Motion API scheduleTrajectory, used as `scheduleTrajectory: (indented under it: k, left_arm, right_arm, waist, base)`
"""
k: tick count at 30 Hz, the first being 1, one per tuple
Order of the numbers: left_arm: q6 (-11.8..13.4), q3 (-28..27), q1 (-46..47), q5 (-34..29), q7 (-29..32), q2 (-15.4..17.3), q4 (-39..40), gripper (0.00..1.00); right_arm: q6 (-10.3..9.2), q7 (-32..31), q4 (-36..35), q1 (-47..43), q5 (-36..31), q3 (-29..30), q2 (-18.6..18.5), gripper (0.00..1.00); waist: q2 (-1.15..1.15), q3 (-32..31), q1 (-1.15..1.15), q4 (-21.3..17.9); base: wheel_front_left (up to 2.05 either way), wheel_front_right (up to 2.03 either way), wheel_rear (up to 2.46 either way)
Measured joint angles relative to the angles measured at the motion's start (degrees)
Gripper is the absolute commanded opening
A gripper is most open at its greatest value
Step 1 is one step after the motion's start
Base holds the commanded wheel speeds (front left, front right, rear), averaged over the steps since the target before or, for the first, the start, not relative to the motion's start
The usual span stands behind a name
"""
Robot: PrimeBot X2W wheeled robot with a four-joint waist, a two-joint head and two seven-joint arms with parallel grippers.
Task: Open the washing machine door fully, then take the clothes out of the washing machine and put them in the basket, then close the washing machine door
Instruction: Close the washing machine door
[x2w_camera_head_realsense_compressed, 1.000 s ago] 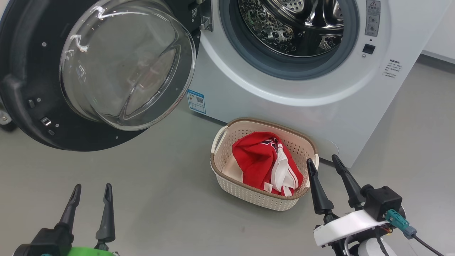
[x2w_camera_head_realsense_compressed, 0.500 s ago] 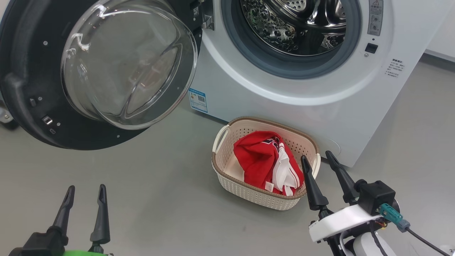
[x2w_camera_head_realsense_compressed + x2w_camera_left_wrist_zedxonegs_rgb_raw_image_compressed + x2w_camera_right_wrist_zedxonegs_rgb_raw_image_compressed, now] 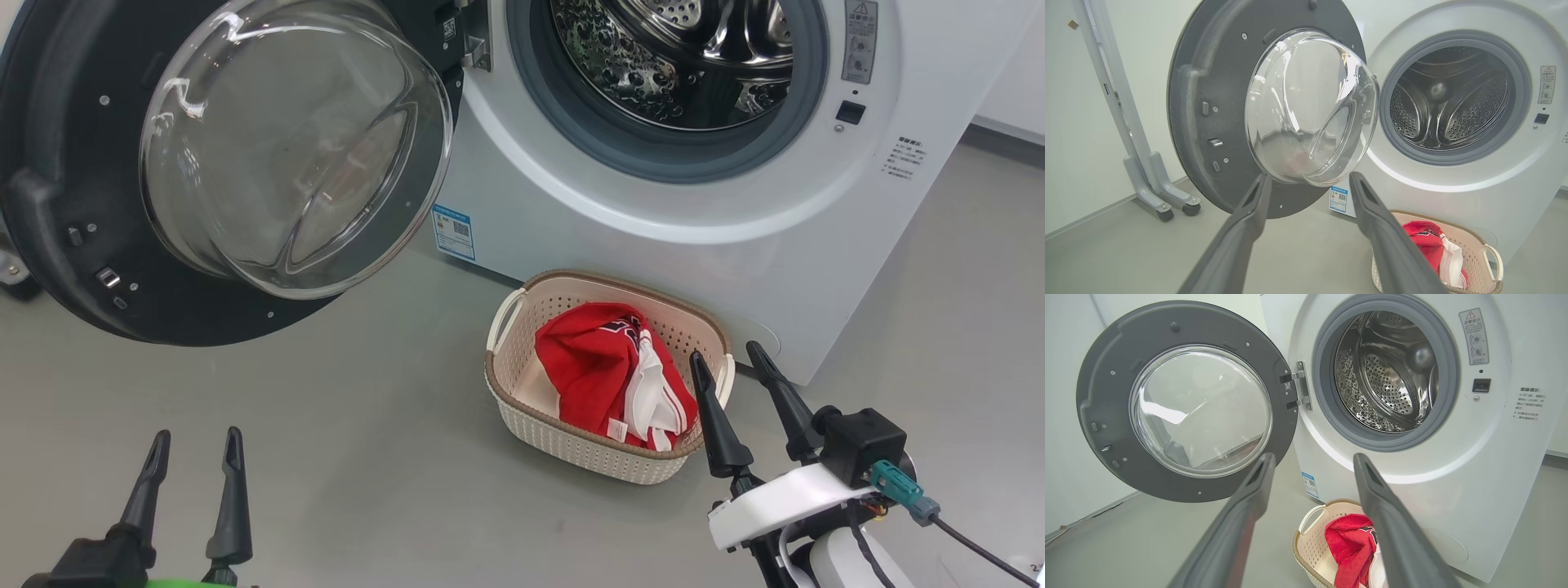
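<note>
Bright, even indoor light throws only soft shadows on the floor point(image 3: 367, 425). White glare streaks the glass of the washing machine door point(image 3: 286, 163); the drum point(image 3: 645, 57) glints. Wrist views bow lines near their edges.

Right tool point(image 3: 722, 351): black fingers point(image 3: 718, 433), white wrist point(image 3: 784, 502), teal plug point(image 3: 894, 482)

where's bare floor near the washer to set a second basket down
Widest bare floor: the grey stretch between the open washing machine door, the basket and the left gripper. Another strip lies right of the washing machine. Crowded: basket close to the machine's front, clothes inside, right gripper by its right end.
</note>
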State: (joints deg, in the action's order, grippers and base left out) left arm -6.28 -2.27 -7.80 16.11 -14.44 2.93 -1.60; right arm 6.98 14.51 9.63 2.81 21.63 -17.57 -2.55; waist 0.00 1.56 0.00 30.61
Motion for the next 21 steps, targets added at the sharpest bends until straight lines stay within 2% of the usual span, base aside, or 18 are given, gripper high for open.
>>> scheduleTrajectory:
  k: [21]
  left_arm:
    - [0.0, -0.68, -0.42, -0.51, 0.0, -0.05, 0.4, 1.0]
  right_arm:
    - [0.0, 0.0, 0.23, 0.13, 0.04, 0.0, 0.0, 1.0]
  waist:
    - [0.0, 0.08, 0.0, -0.07]
  base:
    - [0.0, 0.0, 0.0]
